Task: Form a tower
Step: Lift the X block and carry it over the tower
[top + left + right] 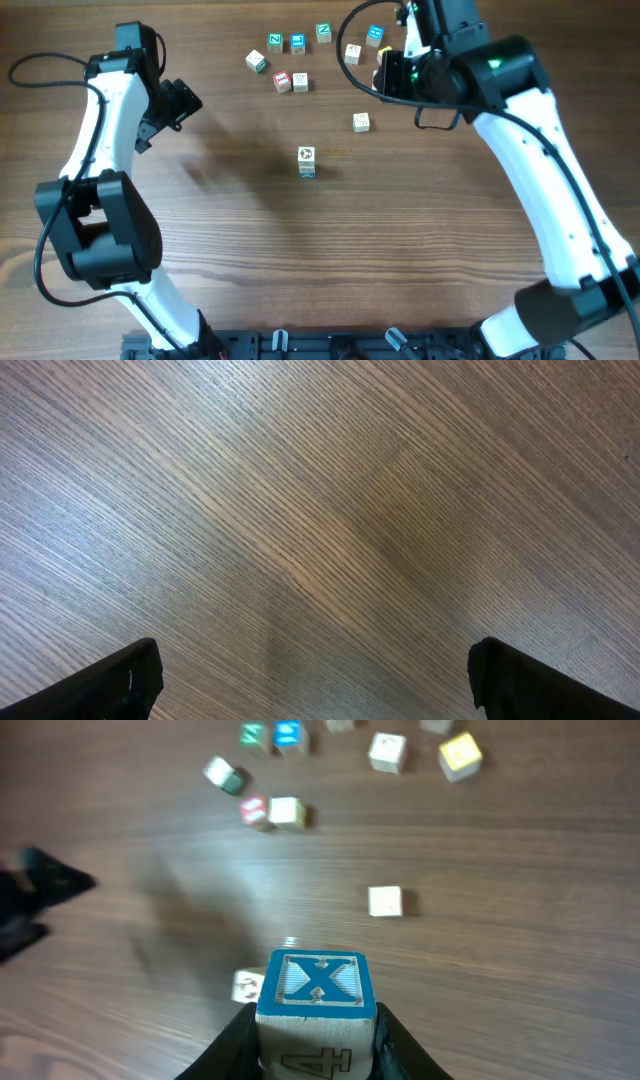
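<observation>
While the right gripper [318, 1058] pinches a blue-trimmed X cube [317, 992] with a 4 on its near face, a loose pale cube [361, 122] lies roughly between it and the tower [306, 161]. More letter cubes [290, 62] are scattered along the far side. The tower stands mid-table [240, 250], seen end-on: pale top, dark mark, blue at its base; its height cannot be told. The right arm reaches far. The left gripper [315, 680] hangs spread wide over bare wood, well left.
</observation>
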Motion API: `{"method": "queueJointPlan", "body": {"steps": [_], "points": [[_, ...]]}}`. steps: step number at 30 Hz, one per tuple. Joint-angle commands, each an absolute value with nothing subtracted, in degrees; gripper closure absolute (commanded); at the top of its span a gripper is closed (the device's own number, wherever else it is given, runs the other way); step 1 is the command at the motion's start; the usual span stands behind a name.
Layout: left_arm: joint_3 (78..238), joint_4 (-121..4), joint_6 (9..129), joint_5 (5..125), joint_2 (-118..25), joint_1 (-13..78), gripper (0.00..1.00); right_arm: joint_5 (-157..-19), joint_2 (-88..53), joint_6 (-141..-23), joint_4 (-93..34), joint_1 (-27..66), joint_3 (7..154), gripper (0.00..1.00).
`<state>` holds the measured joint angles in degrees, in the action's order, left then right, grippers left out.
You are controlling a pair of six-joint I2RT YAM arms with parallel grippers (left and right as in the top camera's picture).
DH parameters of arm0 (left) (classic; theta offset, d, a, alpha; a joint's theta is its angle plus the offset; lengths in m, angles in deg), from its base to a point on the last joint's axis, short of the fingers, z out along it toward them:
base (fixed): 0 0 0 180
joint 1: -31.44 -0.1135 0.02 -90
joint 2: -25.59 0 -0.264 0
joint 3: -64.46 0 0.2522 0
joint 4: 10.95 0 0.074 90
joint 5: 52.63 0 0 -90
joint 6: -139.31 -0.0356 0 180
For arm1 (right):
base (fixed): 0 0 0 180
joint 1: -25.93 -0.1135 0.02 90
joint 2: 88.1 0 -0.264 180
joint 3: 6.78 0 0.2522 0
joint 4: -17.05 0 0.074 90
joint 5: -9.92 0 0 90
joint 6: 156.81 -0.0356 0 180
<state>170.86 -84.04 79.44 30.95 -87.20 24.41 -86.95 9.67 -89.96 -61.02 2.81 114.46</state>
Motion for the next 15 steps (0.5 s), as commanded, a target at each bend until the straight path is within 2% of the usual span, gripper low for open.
{"method": "queueJointPlan", "body": {"steps": [1,9,15], "points": [[171.8,-84.0,79.4,30.2,-85.5,24.3,0.00,-88.7,9.5,-92.7,-61.8,0.0,115.2,0.90],[171.8,-84.0,79.4,30.2,-85.5,24.3,0.00,-85.3,9.7,-96.2,-62.8,-7.6,113.2,0.94],[171.8,-84.0,79.4,30.2,-85.5,24.3,0.00,-83.5,10.3,-105.7,-61.9,-11.5,112.3,0.91]]}}
